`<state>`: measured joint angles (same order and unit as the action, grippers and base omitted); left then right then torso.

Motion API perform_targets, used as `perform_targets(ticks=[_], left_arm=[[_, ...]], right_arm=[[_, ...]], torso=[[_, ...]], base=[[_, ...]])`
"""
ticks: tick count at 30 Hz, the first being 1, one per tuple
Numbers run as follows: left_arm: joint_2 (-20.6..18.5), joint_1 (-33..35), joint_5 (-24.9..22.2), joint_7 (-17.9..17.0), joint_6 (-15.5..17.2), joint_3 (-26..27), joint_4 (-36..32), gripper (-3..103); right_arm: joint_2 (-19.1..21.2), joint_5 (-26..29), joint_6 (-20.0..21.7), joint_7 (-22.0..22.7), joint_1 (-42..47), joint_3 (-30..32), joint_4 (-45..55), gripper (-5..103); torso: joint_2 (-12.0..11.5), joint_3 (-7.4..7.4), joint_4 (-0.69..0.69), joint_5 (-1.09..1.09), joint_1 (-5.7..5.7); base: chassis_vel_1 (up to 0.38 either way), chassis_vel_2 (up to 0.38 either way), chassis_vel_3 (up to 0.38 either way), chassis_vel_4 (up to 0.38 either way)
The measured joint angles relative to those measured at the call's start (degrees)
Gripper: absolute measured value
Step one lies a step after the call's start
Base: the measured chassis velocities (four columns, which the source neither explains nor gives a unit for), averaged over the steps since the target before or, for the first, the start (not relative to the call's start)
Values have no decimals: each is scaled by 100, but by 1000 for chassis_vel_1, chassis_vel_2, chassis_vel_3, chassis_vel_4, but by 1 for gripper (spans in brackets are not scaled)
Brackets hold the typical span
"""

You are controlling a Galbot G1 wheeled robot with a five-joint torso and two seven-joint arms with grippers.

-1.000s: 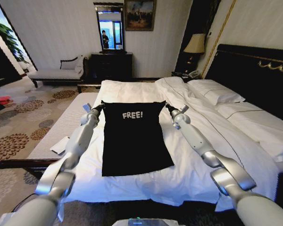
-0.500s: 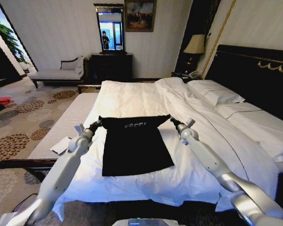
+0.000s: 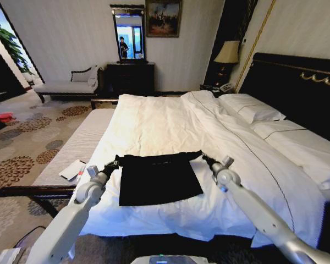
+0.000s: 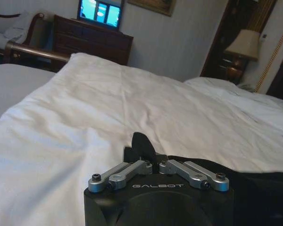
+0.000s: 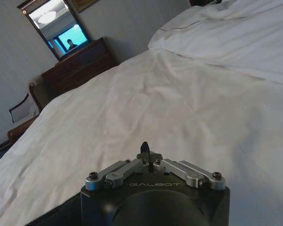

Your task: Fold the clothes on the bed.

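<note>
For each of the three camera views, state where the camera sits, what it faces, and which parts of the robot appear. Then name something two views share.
Head view: high on the robot, facing down at the bed; both arms show, left gripper and right gripper pinching the T-shirt.
Left wrist view: behind the left gripper, facing across the duvet toward the dresser.
Right wrist view: behind the right gripper, facing likewise.
Shared: the wall mirror.

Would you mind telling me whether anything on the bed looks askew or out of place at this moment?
Nothing stands out. The black T-shirt lies folded over on the white bed, its doubled edge held taut and level between the left gripper and right gripper, each shut on a corner. The bedding looks only softly creased.
</note>
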<state>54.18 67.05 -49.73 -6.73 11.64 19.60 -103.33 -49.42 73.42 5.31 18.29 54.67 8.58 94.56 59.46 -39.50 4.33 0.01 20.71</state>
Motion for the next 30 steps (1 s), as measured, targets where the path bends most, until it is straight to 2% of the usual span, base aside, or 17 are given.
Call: perform_targets(ticks=[7,16,27,28,29,30], left_arm=[[0,504,281,-73,-32,43,-317,1],[57,989,563,-47,-45,105,-346,1],[265,1107,835,-46,-89,163,-227,0],[275,1171,856,-48,-95,214,-311,0],[284,1252,866,-47,-98,282,-421,4],[292,1346,878,-43,-105,367,-548,10]], right_arm=[[-23,-100,-38,102,479,214,367,0],[-88,-267,-69,160,932,408,454,0],[-264,-544,-74,262,1167,410,398,0],[-279,-588,-75,267,1202,435,435,-3],[-289,-611,-76,271,1252,480,504,-3],[-296,-620,-77,274,1313,530,603,2]], torso=[[0,0,-1,-2,1],[-1,-1,-1,-2,0],[-1,-2,0,-2,2],[-1,-1,0,-1,2],[-1,-1,-1,-1,2],[-1,-1,-1,-1,2]], base=[[0,0,0,0],[0,0,0,0],[0,0,0,0],[0,0,0,0],[0,0,0,0],[0,0,0,0]])
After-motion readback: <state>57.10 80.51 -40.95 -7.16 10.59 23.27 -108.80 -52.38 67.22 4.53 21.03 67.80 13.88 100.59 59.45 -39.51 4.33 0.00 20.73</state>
